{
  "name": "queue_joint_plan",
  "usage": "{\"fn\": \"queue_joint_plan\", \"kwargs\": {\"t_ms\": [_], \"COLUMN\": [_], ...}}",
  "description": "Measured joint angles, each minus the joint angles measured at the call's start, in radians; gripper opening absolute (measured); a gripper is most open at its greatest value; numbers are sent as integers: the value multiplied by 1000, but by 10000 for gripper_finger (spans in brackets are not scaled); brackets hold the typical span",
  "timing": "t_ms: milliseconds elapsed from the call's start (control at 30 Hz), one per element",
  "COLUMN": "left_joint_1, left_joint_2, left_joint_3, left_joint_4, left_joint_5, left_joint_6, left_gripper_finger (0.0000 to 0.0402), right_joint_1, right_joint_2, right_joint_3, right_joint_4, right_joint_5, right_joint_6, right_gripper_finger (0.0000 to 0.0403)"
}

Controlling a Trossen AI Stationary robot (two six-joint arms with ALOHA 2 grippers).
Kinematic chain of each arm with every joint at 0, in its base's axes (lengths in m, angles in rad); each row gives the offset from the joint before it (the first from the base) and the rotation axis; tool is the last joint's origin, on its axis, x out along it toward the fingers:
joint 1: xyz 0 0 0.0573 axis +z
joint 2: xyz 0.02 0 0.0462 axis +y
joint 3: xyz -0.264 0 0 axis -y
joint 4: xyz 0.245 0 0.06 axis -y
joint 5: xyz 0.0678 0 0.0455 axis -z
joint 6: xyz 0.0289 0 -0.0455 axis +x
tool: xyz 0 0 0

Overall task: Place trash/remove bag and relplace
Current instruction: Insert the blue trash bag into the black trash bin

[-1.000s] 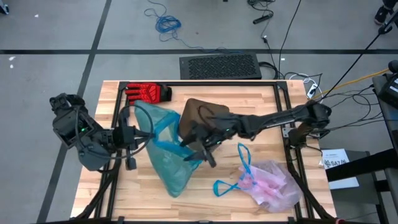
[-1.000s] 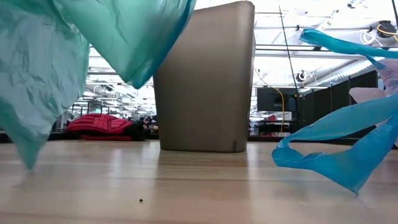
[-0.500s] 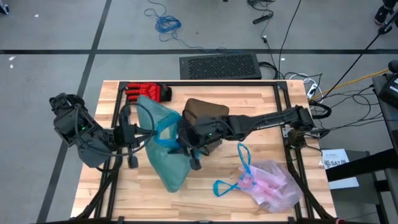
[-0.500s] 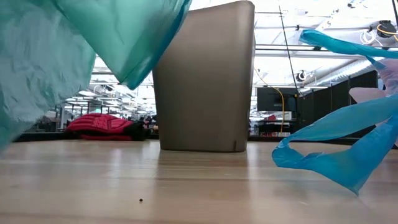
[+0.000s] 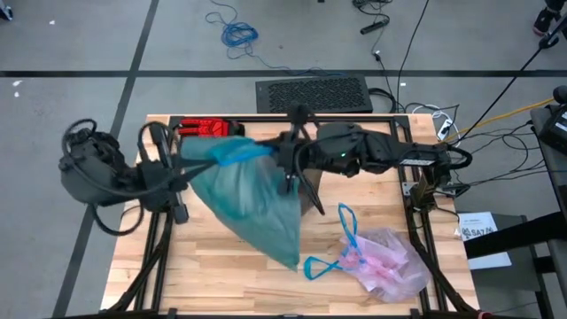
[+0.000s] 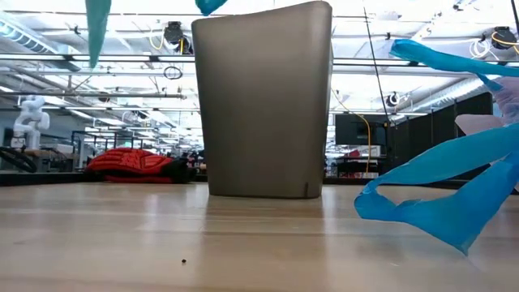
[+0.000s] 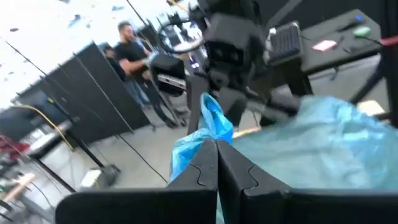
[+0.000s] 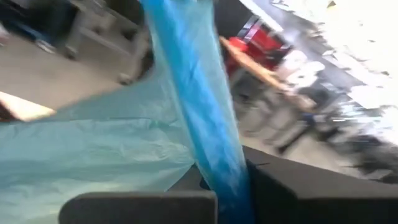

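I hold the teal bag (image 5: 248, 190) up in the air with both my claws, above the bin (image 6: 263, 101). My left claw (image 5: 186, 164) is closed on the blue drawstring of the bag at one side, and my right claw (image 5: 285, 161) is closed tight on its blue drawstring (image 8: 199, 93) at the other side. The pink-white bag (image 5: 385, 266) with the trash lies apart on the table (image 5: 213, 275), near the front right corner. I think the danger now is the thin plastic: if my two claws pull away from each other too much, the rim can tear or the drawstring can slip out. Also the bag hangs closed and twisted, so it may land on the bin edge and not open over it, or it may push the light bin over.
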Motion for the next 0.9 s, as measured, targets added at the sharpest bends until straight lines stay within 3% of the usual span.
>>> {"fn": "queue_joint_plan", "kwargs": {"t_ms": [300,467,767,900], "left_joint_1": [45,52,37,22], "left_joint_2": [0,1,5,5], "left_joint_3": [24,24,24,22], "left_joint_4": [62,61,49,-1], "left_joint_5": [-22,-21,-16,-90], "left_joint_6": [93,101,119,68], "left_gripper_finger": [0,4,73,60], "right_joint_1": [-26,-48,-58,-38], "right_joint_2": [1,-3,-75,-121], "right_joint_3": [19,19,19,19], "right_joint_4": [-2,-1,-1,-15], "right_joint_5": [226,259,362,397], "right_joint_6": [-191,-211,-254,-227], "right_gripper_finger": [0,0,0,0]}}
